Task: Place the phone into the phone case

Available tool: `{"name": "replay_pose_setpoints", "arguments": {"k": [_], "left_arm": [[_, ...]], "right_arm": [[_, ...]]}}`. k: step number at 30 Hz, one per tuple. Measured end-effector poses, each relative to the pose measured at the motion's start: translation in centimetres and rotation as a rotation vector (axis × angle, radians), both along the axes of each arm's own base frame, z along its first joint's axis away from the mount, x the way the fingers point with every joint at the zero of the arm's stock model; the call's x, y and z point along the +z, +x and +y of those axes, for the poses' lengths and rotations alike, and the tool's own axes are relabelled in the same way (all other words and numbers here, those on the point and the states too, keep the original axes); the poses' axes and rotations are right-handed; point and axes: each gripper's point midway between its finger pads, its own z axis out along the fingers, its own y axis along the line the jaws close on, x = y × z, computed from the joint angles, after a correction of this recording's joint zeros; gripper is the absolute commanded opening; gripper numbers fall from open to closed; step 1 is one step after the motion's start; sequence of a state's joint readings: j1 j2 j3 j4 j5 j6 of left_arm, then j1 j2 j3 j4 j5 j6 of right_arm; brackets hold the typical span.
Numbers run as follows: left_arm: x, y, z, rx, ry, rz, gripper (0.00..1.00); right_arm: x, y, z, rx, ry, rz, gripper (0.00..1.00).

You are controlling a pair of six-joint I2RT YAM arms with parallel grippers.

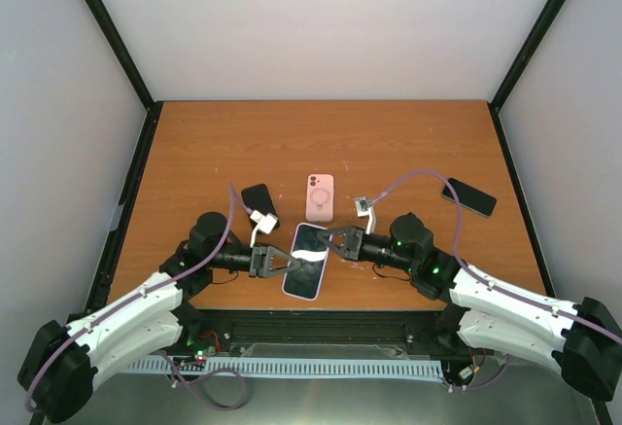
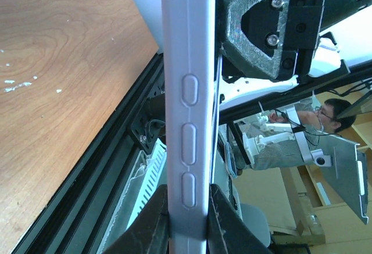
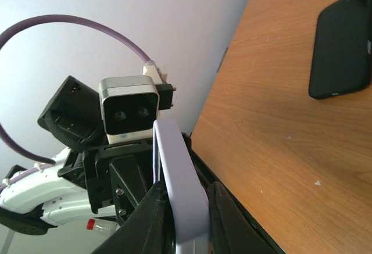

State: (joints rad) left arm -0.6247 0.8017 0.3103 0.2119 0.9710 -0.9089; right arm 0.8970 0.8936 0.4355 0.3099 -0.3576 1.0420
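Phone case (image 1: 308, 269): long axis near-to-far, far end slightly right

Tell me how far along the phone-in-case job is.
Done: the lavender case is gripped at opposite edges, left jaws and right jaws both shut on it. In hand: its face looks dark and glossy from above, so a phone may already be in it; seating cannot be confirmed. To do: press it home if needed, then release. The pink case and two black phones lie apart on the table.

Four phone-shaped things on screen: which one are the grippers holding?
The lavender one, pinched by left gripper and right gripper; pink case, left black phone and right black phone lie free.
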Motion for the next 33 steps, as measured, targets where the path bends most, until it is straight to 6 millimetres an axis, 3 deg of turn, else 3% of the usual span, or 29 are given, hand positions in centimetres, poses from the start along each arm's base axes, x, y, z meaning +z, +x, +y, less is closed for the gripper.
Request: {"name": "replay_pose_setpoints", "arguments": {"k": [3,5,8,13,19,24,27,33], "left_arm": [[-0.4,0.1,-0.1,0.002,0.014,0.008,0.00],[-0.8,0.3,-0.1,0.013,0.028,0.019,0.00],[-1.1,0.5,0.0,0.025,0.036,0.027,0.00],[-1.0,0.6,0.0,0.035,0.035,0.025,0.00],[-1.2,0.8,-0.1,0.043,0.053,0.038,0.00],[-1.4,1.1,-0.1,0.056,0.077,0.045,0.00],[-2.7,2.3,0.2,0.133,0.137,0.074,0.00],[-6.8,4.2,1.6,0.279,0.295,0.171,0.00]], "right_arm": [[-1.0,0.2,-0.2,-0.012,-0.035,0.018,0.32],[-1.6,0.2,-0.2,-0.019,-0.055,0.038,0.32],[-2.0,0.3,-0.4,-0.027,-0.066,0.050,0.27],[-1.9,0.5,-0.5,-0.039,-0.059,0.060,0.05],[-2.0,0.4,-0.7,-0.044,-0.054,0.056,0.05],[-2.6,0.6,-0.9,-0.063,-0.077,0.067,0.42],[-3.6,0.7,-1.3,-0.076,-0.111,0.091,0.68],[-3.9,0.6,-2.4,-0.108,-0.158,0.083,0.93]]}}
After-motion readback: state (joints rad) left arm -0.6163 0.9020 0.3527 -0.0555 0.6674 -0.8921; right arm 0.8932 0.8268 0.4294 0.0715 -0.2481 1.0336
